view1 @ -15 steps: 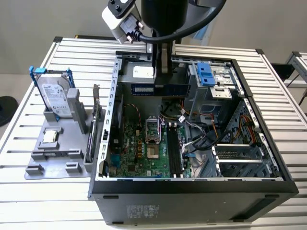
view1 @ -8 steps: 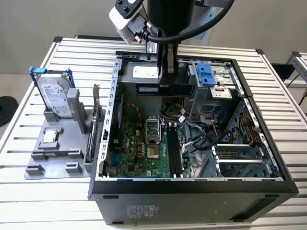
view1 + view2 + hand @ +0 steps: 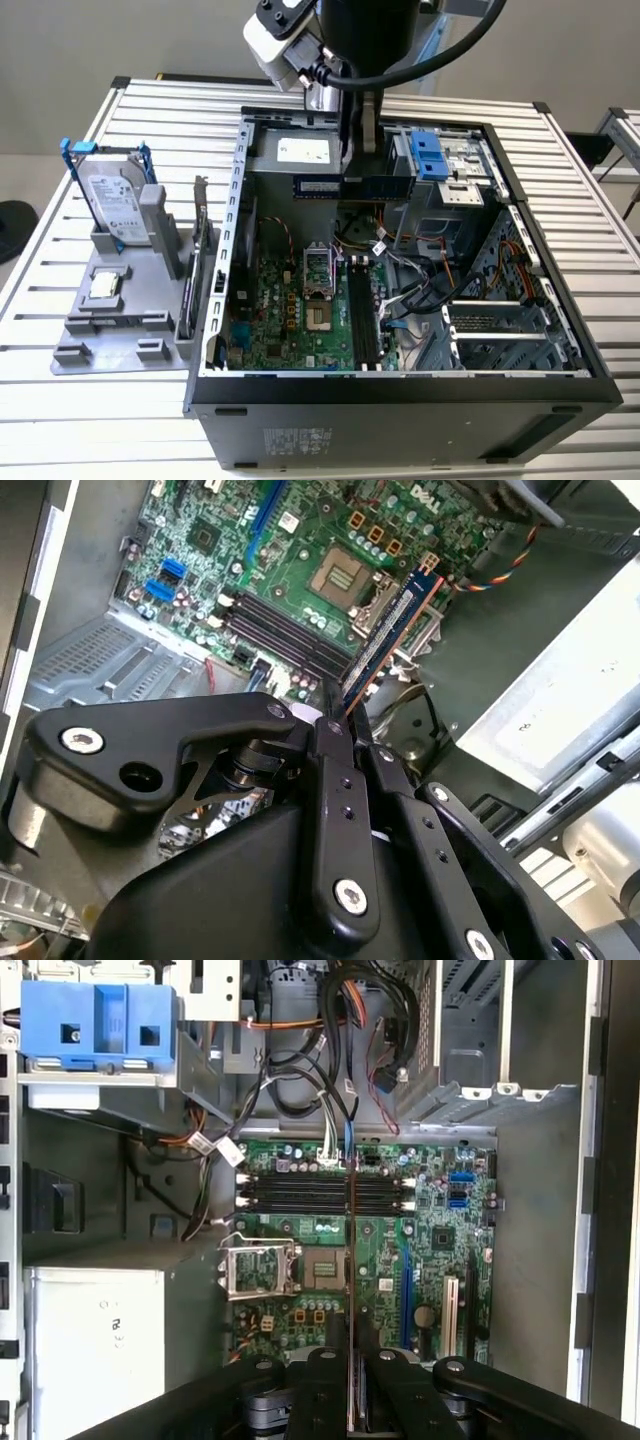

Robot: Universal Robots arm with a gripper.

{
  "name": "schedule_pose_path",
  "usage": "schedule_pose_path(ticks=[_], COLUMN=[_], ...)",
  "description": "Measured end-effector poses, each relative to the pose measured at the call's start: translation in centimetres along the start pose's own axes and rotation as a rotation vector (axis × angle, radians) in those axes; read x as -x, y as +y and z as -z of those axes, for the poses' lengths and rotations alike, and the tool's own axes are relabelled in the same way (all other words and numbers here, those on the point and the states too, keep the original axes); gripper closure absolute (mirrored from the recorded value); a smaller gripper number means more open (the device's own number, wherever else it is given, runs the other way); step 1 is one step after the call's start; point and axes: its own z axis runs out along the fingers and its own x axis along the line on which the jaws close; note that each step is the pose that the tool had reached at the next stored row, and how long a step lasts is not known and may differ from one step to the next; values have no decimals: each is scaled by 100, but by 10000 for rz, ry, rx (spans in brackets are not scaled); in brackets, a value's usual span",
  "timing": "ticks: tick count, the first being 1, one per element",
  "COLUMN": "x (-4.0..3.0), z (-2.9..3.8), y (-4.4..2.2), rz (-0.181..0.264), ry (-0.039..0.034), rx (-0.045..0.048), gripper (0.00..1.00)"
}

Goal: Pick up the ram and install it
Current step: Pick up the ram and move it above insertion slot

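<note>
Second wrist view: the ram (image 3: 388, 635) tight in the grip of the pincer (image 3: 350, 730), above the motherboard (image 3: 300, 540).

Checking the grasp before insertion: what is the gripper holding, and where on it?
The gripper pinches the ram at about mid-length, on its upper long edge.

table: slatted aluminium-profile table top (image 3: 150, 110), silver, ridged
wall: plain grey-beige wall (image 3: 120, 40) behind the table
floor: pale floor (image 3: 25, 175) at the exterior view's left, with a dark round object (image 3: 10, 225) on it
second table: same slatted kind (image 3: 625, 130), at the exterior view's right edge
light: even, soft
</note>
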Motion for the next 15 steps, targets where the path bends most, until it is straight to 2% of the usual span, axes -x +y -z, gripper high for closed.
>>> schedule_pose_path(ticks=[15], x=[-9], z=[-6], y=[210], rz=[-1], ry=[1], rx=[0], gripper=[100])
